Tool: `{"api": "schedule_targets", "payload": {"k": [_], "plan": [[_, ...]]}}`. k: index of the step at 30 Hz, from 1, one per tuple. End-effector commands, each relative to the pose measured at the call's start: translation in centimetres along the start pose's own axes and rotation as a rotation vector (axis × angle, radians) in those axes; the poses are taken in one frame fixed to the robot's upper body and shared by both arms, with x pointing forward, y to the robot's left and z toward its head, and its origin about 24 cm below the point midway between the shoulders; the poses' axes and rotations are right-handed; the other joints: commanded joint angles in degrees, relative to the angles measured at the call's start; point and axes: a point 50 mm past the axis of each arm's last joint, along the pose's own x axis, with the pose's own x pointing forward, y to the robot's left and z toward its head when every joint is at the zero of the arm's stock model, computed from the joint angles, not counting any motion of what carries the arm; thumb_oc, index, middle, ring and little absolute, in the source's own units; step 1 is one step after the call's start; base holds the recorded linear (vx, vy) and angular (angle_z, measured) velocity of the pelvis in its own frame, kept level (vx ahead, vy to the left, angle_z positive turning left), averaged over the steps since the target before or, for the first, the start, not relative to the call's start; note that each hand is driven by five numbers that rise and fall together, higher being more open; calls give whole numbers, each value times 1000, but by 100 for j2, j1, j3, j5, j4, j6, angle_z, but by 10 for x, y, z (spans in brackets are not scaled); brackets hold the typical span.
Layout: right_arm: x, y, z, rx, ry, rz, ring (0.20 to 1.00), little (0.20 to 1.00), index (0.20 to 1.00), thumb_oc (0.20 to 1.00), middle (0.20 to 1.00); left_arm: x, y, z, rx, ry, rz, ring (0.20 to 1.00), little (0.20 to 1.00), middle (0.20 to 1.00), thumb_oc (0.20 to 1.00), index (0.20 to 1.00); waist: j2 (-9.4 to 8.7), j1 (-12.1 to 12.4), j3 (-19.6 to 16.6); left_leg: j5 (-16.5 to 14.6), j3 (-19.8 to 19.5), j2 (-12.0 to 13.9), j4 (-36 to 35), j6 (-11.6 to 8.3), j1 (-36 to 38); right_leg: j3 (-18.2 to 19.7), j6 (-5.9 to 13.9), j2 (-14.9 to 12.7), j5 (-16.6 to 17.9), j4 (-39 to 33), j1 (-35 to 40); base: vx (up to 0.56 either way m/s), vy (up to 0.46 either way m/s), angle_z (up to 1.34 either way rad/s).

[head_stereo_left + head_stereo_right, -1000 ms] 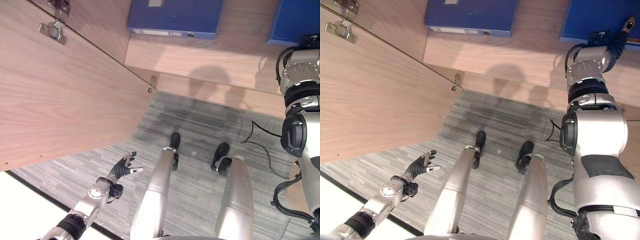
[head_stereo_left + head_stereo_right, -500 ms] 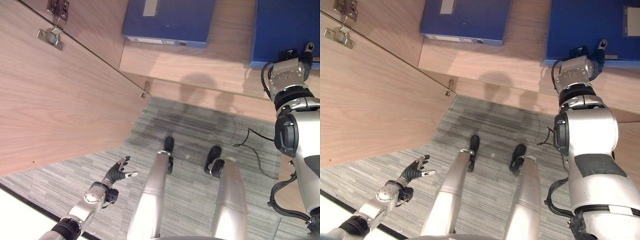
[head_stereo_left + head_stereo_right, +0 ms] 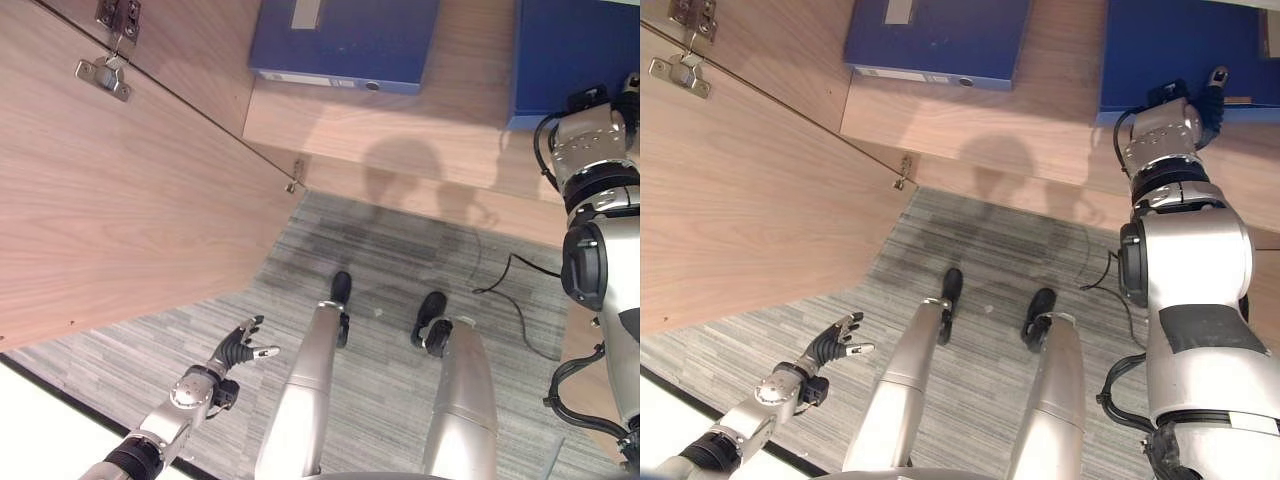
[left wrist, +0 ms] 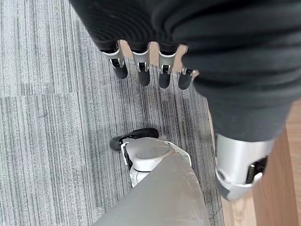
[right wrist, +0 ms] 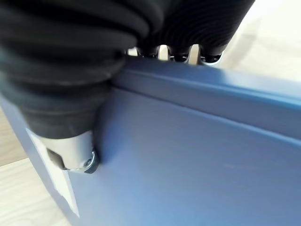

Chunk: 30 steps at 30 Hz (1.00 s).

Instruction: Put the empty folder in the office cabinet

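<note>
Far left: open cabinet door (image 3: 120,200), pale wood, swung out over the floor, with metal hinges (image 3: 103,78) on its upper inner face and a small fitting at its lower corner. Below the door's edge: grey striped carpet (image 3: 400,250).

Low at left: left hand (image 3: 238,350), hanging above the carpet, well clear of door and cabinet. Fingers (image 4: 143,75) straight and spread in the left wrist view, thumb apart, nothing held.

Centre, upper: cabinet shelf (image 3: 440,110) of the same pale wood, its front edge running across above the carpet. Lying flat on the shelf, just right of the door's hinge side: a second blue folder (image 3: 345,40), spine with label and ring hole facing outward. No contact with either hand.

Between that one and the task's thing: a strip of bare shelf board.

Right, upper: blue folder (image 3: 1170,45), set on the shelf's right part and reaching up out of view. Right hand (image 3: 1205,100) at its lower edge, arm reaching up from below. In the right wrist view: fingers hooked over the folder's top edge, thumb (image 5: 70,153) pressed on its broad face beside a white label, so clamped on the folder.

Farther right: the folder's far edge hidden by the arm; room beyond it cannot be judged.
</note>
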Motion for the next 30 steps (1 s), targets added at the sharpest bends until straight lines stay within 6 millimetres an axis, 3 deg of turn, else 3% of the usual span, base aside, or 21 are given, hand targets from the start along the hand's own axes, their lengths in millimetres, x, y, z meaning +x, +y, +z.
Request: {"api": "schedule_targets", "payload": {"k": [1, 5, 9, 13, 19, 30], "plan": [[-32, 55, 66, 111, -192, 232, 200, 200, 200, 200, 200, -1, 19, 3, 46, 5, 47, 1000, 1000, 1000, 1000, 1000, 50, 64, 220, -588, -138, 262, -493, -39, 480, 405, 528, 191, -1085, -66, 860, 0, 0, 0], [-34, 56, 59, 131, -183, 236, 200, 200, 200, 200, 200, 3, 16, 5, 37, -3, 49, 1000, 1000, 1000, 1000, 1000, 74, 58, 247, -558, -144, 239, -585, -41, 570, 408, 525, 211, -1064, -160, 953, 0, 0, 0], [-21, 39, 50, 207, -138, 165, 200, 200, 200, 200, 200, 5, 13, 8, 23, -14, 49, 1000, 1000, 1000, 1000, 1000, 123, 44, 276, -530, -127, 219, -704, -39, 662, 408, 538, 204, -1046, -226, 1029, 0, 0, 0], [-21, 36, 46, 273, -113, 149, 200, 200, 200, 200, 200, 5, 14, 9, 20, -21, 52, 1000, 1000, 1000, 1000, 1000, 135, 54, 281, -517, -108, 216, -754, -40, 698, 423, 555, 198, -1030, -260, 1056, 0, 0, 0], [-29, 45, 49, 360, -99, 182, 200, 200, 200, 200, 200, 6, 13, 9, 33, -21, 37, 1000, 1000, 1000, 1000, 1000, 164, 67, 257, -492, -104, 199, -821, -46, 749, 427, 573, 166, -1005, -314, 1121, 0, 0, 0], [-44, 63, 62, 362, -145, 267, 200, 200, 200, 200, 200, 7, 14, 11, 51, -23, 23, 1000, 1000, 1000, 1000, 1000, 137, 118, 211, -424, -115, 189, -1026, -68, 965, 402, 587, 164, -976, -461, 1344, 0, 0, 0]]}}
